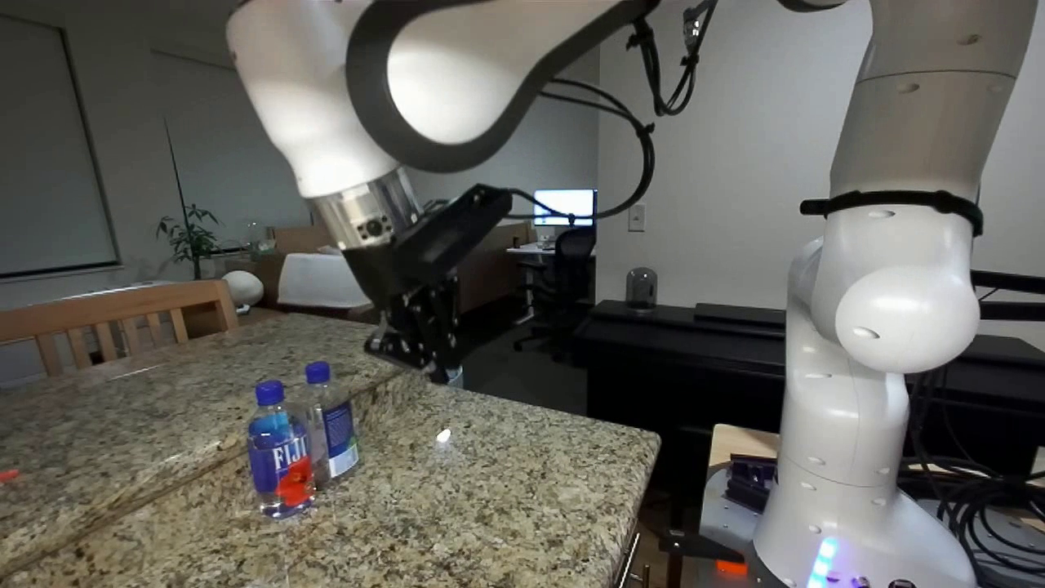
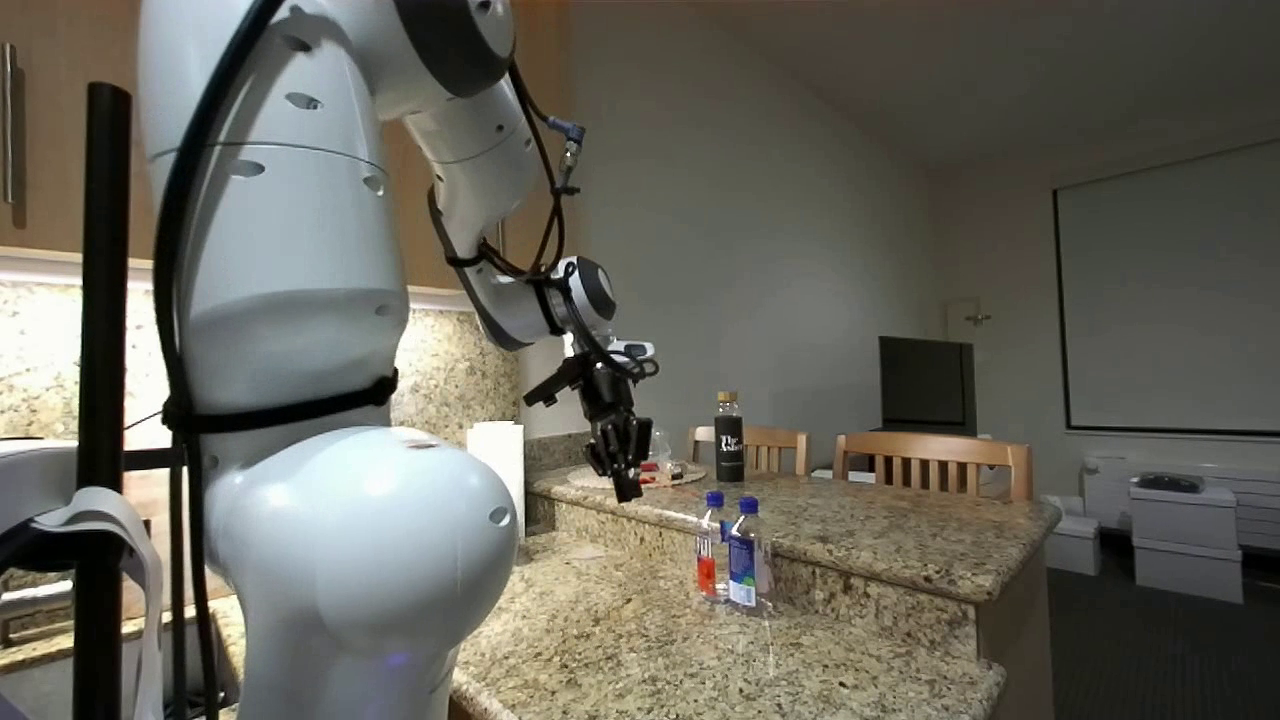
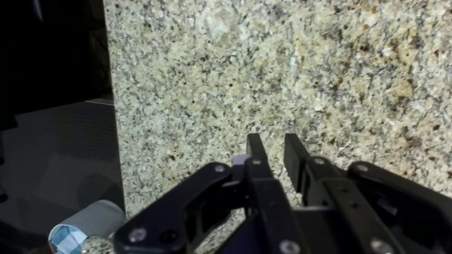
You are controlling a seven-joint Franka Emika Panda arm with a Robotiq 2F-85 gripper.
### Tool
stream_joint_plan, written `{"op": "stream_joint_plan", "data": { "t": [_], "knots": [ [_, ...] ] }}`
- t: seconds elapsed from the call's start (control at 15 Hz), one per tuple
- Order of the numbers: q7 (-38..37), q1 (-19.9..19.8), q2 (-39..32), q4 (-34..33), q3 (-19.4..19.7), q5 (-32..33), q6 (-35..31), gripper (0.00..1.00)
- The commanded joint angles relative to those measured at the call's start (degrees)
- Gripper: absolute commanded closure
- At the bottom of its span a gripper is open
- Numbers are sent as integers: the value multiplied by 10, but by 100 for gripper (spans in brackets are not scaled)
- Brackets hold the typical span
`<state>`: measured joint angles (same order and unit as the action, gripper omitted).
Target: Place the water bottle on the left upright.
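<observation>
The water bottle, with a blue cap and a mostly blue label with a white block, stands upright on the lower granite counter (image 1: pixel 531 465) in both exterior views (image 1: pixel 340 431) (image 2: pixel 742 562). The near-identical bottle with red on its label (image 1: pixel 277 457) (image 2: pixel 707 565) stands upright close beside it and partly hides it in an exterior view. My gripper (image 1: pixel 441 374) (image 2: pixel 630 485) is in the air above the counter, higher than the bottles and well apart from them. In the wrist view its fingers (image 3: pixel 273 148) are partly apart with only granite between them. Neither bottle shows in the wrist view.
A raised granite ledge (image 1: pixel 139 392) (image 2: pixel 900 530) runs behind the bottles. On it stand a dark bottle (image 2: pixel 729 445) and a plate with red items (image 2: pixel 600 478). A paper towel roll (image 2: pixel 497 470) stands near the wall. A light cylinder (image 3: pixel 95 218) shows beyond the counter edge.
</observation>
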<state>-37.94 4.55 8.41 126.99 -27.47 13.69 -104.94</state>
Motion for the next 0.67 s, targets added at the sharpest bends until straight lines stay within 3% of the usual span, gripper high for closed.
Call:
{"op": "stream_joint_plan", "data": {
  "t": [0.0, 0.4, 0.6],
  "knots": [
    [35, 31, 43, 2, 62, -10, 27, 47],
    [29, 42, 71, 17, 105, -30, 2, 8],
    [33, 41, 85, 36, 127, -75, -34, 0]
  ]
}}
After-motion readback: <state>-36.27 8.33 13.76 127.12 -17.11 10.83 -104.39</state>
